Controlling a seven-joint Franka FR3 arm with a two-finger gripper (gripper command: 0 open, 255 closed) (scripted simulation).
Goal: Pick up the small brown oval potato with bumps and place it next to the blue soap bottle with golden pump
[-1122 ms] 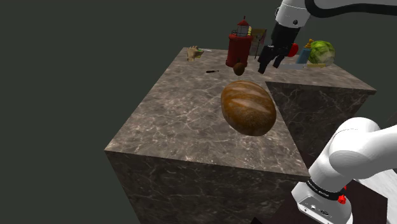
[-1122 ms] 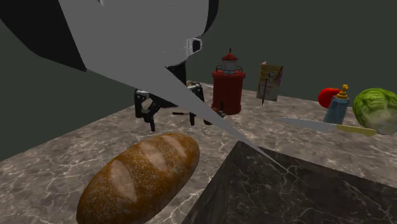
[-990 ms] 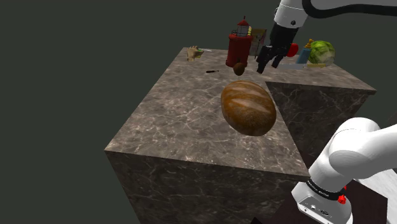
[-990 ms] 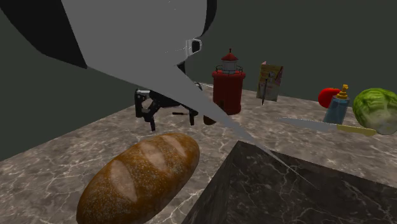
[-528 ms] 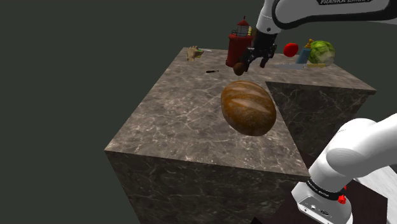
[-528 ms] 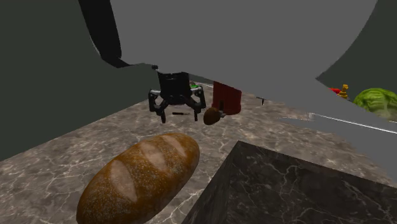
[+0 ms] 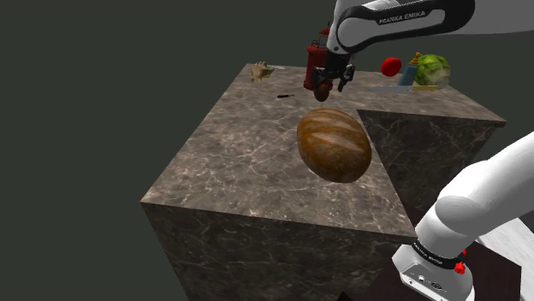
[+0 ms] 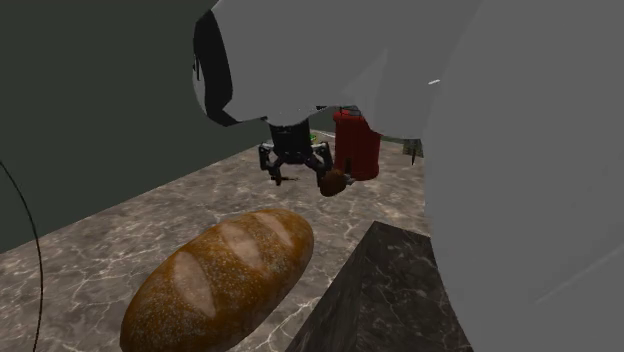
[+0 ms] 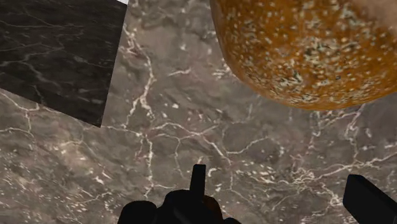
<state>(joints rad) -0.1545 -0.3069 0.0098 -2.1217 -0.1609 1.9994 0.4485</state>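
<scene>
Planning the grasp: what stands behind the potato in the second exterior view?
A red lighthouse stands just behind the potato. Its upper part cannot be seen: the arm covers it.

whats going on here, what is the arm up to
The robot's open gripper hovers right by the potato, which lies on the marble counter in front of the red lighthouse. Nothing is held yet. In the shoulder view the soap bottle stands at the counter's far end, between a tomato and a cabbage. A bread loaf lies nearer the stand.
</scene>
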